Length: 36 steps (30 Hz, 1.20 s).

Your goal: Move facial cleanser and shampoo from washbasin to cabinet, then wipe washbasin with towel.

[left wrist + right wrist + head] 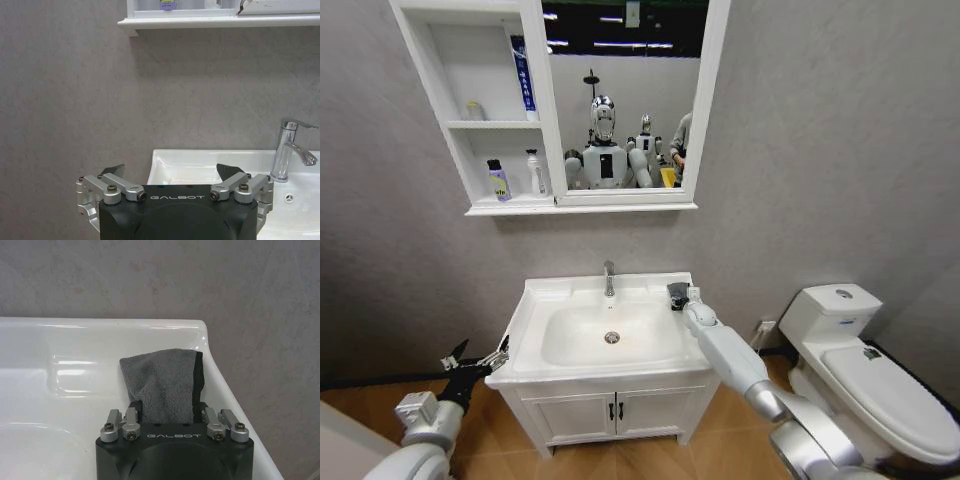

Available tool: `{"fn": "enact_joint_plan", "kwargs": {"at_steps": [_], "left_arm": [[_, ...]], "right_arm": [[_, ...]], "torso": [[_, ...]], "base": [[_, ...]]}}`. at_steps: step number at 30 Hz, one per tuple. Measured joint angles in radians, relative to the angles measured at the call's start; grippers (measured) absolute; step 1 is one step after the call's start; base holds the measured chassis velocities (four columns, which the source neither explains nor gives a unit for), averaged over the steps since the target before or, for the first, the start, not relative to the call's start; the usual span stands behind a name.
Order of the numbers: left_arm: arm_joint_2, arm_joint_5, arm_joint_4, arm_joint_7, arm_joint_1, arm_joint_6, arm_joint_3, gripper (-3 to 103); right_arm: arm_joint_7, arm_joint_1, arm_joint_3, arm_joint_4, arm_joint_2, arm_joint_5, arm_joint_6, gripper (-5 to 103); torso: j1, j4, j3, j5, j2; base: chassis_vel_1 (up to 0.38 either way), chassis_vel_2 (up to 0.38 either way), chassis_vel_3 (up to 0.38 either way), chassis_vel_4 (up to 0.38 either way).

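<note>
Head view high, frontal; wrist views close; all share washbasin (pixel 535 300).

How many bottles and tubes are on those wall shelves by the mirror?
4. On the cabinet, a tall blue tube and a small jar sit in the upper compartment; a purple-labelled bottle and a white bottle stand in the lower one. Others may be hidden.

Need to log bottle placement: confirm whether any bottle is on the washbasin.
No: the washbasin top carries just the towel at the right hand; bottles stand in the cabinet.
</note>
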Motion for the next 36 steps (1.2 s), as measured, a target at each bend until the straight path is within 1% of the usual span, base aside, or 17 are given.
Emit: {"fn": "enact_joint_plan", "kwargs": {"at_steps": [1,4,5,8,9,11,12,14,15,17,18,19,21,28,29,32,36], "left_arm": [[0.0,0.0,0.0,0.0,0.0,0.0,0.0,100],[0.0,0.0,0.0,0.0,0.0,0.0,0.0,100],[0.0,0.0,0.0,0.0,0.0,0.0,0.0,100],[0.0,0.0,0.0,0.0,0.0,0.0,0.0,100],[0.0,0.0,0.0,0.0,0.0,0.0,0.0,100],[0.0,0.0,0.0,0.0,0.0,0.0,0.0,100],[0.0,0.0,0.0,0.0,0.0,0.0,0.0,100],[0.0,0.0,0.0,0.0,0.0,0.0,0.0,100],[0.0,0.0,0.0,0.0,0.0,0.0,0.0,100],[0.0,0.0,0.0,0.0,0.0,0.0,0.0,100],[0.0,0.0,0.0,0.0,0.0,0.0,0.0,100],[0.0,0.0,0.0,0.0,0.0,0.0,0.0,100],[0.0,0.0,0.0,0.0,0.0,0.0,0.0,100],[0.0,0.0,0.0,0.0,0.0,0.0,0.0,100],[0.0,0.0,0.0,0.0,0.0,0.0,0.0,100],[0.0,0.0,0.0,0.0,0.0,0.0,0.0,100],[0.0,0.0,0.0,0.0,0.0,0.0,0.0,100]], "right_arm": [[0.0,0.0,0.0,0.0,0.0,0.0,0.0,54],[0.01,-0.013,0.001,0.037,-0.012,0.02,-0.002,38],[0.01,-0.013,0.001,0.037,-0.012,0.02,-0.002,38],[0.046,-0.031,0.006,0.11,-0.017,0.011,0.012,22],[0.046,-0.031,0.006,0.11,-0.017,0.011,0.012,22],[0.078,-0.045,-0.004,0.196,-0.031,0.046,-0.005,12],[0.078,-0.045,-0.004,0.196,-0.031,0.046,-0.005,12],[0.103,-0.064,-0.024,0.299,-0.054,0.088,-0.025,6],[0.103,-0.064,-0.024,0.299,-0.054,0.088,-0.025,6],[0.151,-0.087,-0.059,0.403,-0.075,0.163,-0.052,6],[0.151,-0.087,-0.059,0.403,-0.075,0.163,-0.052,6],[0.184,-0.103,-0.088,0.463,-0.081,0.215,-0.071,6],[0.218,-0.133,-0.15,0.521,-0.071,0.249,-0.092,6],[0.235,-0.179,-0.225,0.493,-0.018,0.197,-0.107,6],[0.235,-0.179,-0.225,0.493,-0.018,0.197,-0.107,6],[0.224,-0.194,-0.234,0.477,-0.032,0.11,-0.107,6],[0.23,-0.202,-0.237,0.485,-0.063,0.112,-0.119,6]], "torso": [[0.0,0.0,0.0,0.0,0.0],[0.0,-0.0002,0.0,0.0,0.0],[0.0,-0.0002,0.0,0.0,0.0],[0.0,-0.0005,0.0,0.0,0.0],[0.0,-0.0005,0.0,0.0,0.0],[0.0,-0.0001,0.0,0.0,0.0],[0.0,-0.0001,0.0,0.0,0.0],[0.0,-0.0002,0.0,-0.0001,0.0],[0.0,-0.0002,0.0,-0.0001,0.0],[0.0,-0.0004,0.0,-0.0003,0.0],[0.0,-0.0004,0.0,-0.0003,0.0],[0.0,-0.0004,0.0,-0.0002,0.0],[0.0,-0.0001,0.0,-0.0001,0.0],[0.0,0.0001,0.0,0.0,0.0],[0.0,0.0001,0.0,0.0,0.0],[0.0,-0.0001,0.0,-0.0001,0.0],[0.0,-0.0002,0.0,0.0,0.0]], "base": [[0.0,0.0,0.0,0.0],[0.0,0.0,0.0,0.0],[0.0,0.0,0.0,0.0],[0.0,0.0,0.0,0.0],[0.0,0.0,0.0,0.0],[0.0,0.0,0.0,0.0],[0.0,0.0,0.0,0.0],[0.0,0.0,0.0,0.0],[0.0,0.0,0.0,0.0],[0.0,0.0,0.0,0.0],[0.0,0.0,0.0,0.0],[0.0,0.0,0.0,0.0],[0.0,0.0,0.0,0.0],[0.0,0.0,0.0,0.0],[0.0,0.0,0.0,0.0],[0.0,0.0,0.0,0.0],[0.0,0.0,0.0,0.0]]}}
